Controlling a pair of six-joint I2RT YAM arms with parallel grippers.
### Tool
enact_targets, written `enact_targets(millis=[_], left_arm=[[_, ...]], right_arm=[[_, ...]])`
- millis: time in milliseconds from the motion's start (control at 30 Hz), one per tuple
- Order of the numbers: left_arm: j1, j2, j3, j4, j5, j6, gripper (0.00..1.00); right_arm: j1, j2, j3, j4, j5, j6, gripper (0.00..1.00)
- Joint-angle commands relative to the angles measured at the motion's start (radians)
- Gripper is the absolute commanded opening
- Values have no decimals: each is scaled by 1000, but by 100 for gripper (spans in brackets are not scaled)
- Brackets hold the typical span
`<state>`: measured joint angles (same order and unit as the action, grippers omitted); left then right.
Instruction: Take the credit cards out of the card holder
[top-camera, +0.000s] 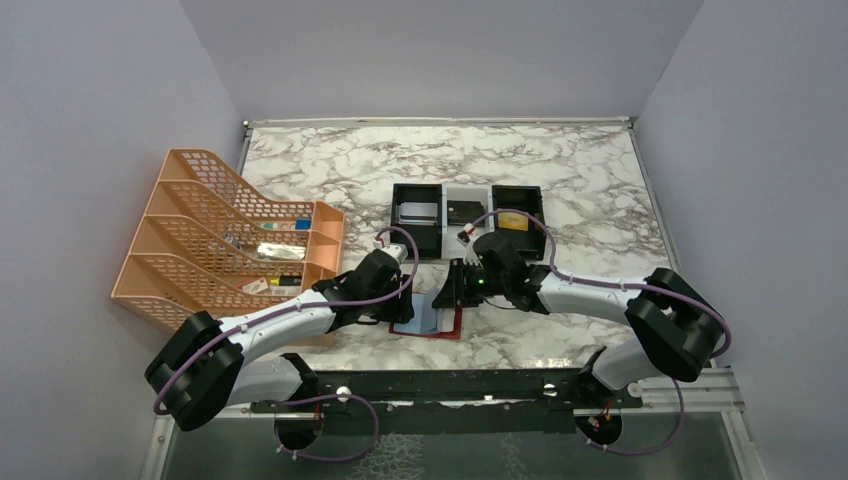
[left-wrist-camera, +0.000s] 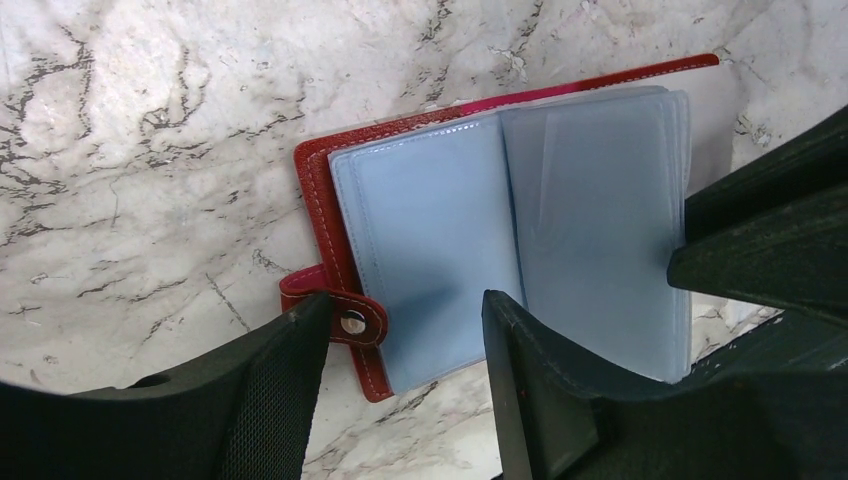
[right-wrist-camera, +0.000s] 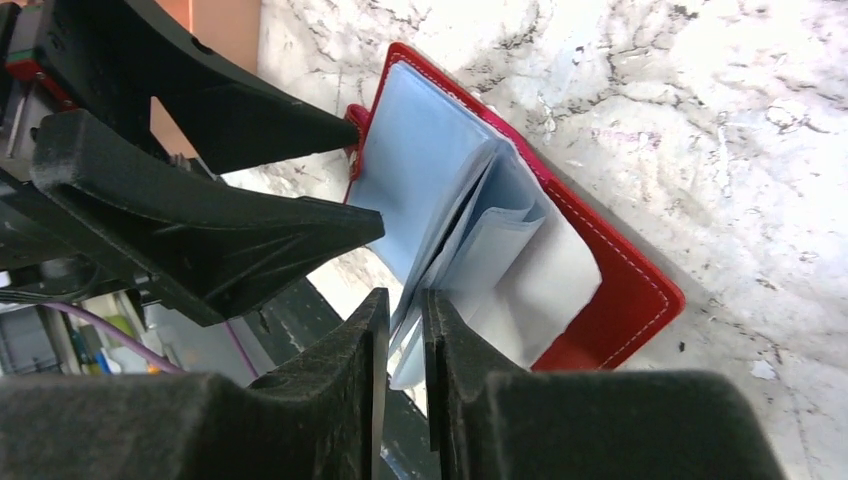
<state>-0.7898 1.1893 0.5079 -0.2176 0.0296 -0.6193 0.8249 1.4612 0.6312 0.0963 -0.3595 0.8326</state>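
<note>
One card holder (right-wrist-camera: 620, 290) sleeve pinched in right claw (right-wrist-camera: 405, 300); left claw (left-wrist-camera: 400, 305) agape.

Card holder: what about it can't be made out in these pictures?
- Top view: the left arm and right arm cover part of the holder.
- Right wrist view: the right pincer hides whether it nips a card or just a sleeve.
- Left wrist view: the sleeves are cloudy; any cards inside are unseen.
</note>
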Motion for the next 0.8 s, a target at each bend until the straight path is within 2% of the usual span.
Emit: enact_targets(millis=[0, 300, 400, 567, 767], left_arm=[[-11, -23, -15, 15, 33, -16, 58], [-11, -19, -14, 24, 39, -17, 58], [-11, -19, -16, 24, 41, -17, 58], [-12, -23, -13, 26, 40, -22, 57], [-12, -24, -6, 28, 43, -25, 57]], right_arm=[[5, 1, 44, -95, 57, -64, 22], [5, 1, 92, -182, 96, -147, 39], [5, 2, 115, -232, 123, -168, 51], [8, -6, 147, -295, 164, -199, 55], [13, -20, 163, -332, 202, -209, 54]])
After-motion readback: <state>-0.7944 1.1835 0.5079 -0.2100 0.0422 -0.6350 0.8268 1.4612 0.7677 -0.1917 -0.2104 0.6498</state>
